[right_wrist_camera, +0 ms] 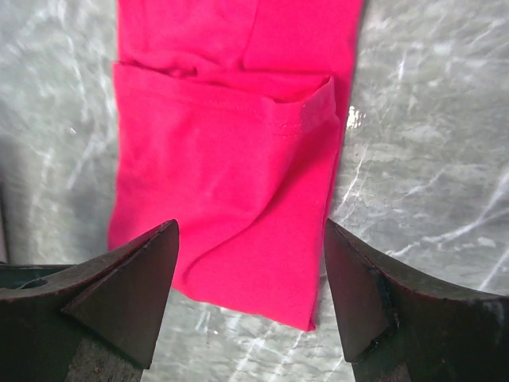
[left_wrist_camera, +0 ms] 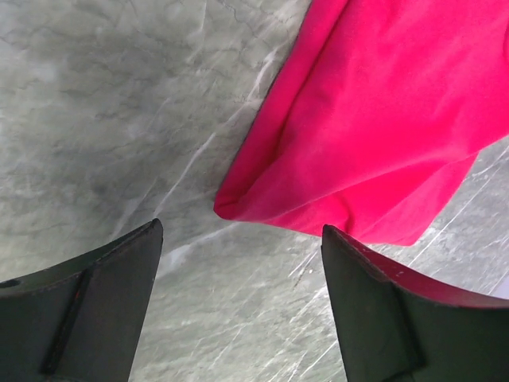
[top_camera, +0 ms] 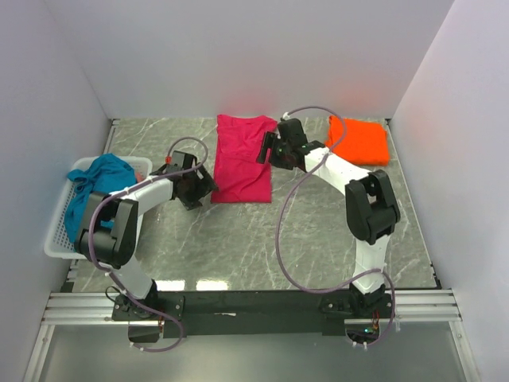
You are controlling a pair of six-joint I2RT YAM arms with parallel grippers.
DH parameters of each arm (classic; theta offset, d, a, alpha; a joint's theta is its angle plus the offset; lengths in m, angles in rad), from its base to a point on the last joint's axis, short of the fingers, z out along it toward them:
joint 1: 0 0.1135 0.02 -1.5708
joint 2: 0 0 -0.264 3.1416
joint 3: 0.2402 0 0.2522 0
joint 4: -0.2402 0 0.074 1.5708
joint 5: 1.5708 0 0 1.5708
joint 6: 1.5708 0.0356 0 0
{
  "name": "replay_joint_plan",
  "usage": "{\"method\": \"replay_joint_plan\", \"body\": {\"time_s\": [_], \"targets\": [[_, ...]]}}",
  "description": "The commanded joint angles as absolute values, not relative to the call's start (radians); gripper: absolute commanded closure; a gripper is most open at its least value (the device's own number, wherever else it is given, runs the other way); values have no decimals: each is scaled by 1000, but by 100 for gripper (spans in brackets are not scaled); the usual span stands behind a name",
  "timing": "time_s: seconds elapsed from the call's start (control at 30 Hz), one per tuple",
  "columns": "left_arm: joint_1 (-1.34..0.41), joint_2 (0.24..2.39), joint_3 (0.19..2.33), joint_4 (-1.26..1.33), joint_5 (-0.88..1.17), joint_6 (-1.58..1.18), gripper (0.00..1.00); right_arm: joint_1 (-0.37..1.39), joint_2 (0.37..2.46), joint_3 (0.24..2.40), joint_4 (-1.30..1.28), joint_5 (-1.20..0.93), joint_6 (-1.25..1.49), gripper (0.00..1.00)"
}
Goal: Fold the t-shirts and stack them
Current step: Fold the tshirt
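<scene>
Pink shirt [top_camera: 242, 159] lies folded into a long strip, flat on the surface [top_camera: 238, 239], centre-back. Left tool [top_camera: 195, 191] is released, jaws wide, empty, at the strip's near-left corner. Right tool [top_camera: 272, 150] is released too, over the strip's right edge, holding nothing. Orange shirt [top_camera: 359, 141] sits folded, far right. Teal shirt [top_camera: 99, 179] is crumpled in the basket [top_camera: 60, 239], left.

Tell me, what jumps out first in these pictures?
The bright pink t-shirt, folded into a long strip in the middle, with the left gripper and right gripper open on either side. Then the orange t-shirt folded at the far right, and the teal t-shirt heaped in the white basket on the left.
</scene>
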State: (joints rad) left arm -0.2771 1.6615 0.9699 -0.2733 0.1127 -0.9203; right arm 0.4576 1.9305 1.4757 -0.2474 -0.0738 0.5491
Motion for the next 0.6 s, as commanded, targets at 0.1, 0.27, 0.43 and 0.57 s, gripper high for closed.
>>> {"method": "replay_joint_plan", "body": {"time_s": [0.1,0.27,0.43,0.57], "targets": [[-282,1654,973,-241,133,-896,19,456,1988,1542,-290,-156,511,20],[-284,1663,942,-230,147,-890,26,456,1935,1411,-308,-147,551,21],[-284,1701,945,-229,149,-874,40,457,1884,1270,-269,-196,568,24],[-284,1733,960,-221,153,-874,53,459,1875,1226,-252,-221,583,31]]}}
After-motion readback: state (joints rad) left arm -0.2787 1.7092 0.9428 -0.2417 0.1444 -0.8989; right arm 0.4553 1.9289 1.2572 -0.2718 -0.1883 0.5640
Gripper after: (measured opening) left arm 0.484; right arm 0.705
